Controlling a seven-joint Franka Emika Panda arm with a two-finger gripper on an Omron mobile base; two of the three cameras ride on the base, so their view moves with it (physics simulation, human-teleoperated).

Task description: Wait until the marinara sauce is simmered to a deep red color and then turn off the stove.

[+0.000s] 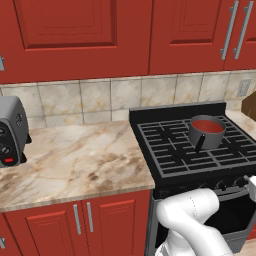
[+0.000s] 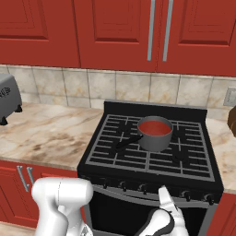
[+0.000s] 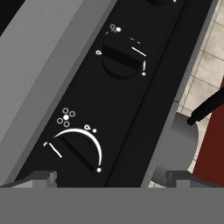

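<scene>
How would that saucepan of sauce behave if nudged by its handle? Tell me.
The saucepan would probably pivot rather than slide, since it sits on ridged grates of the stove. The marinara sauce fills it near the rim, so it could slosh. Its long dark handle likely gives leverage to tip it.
</scene>
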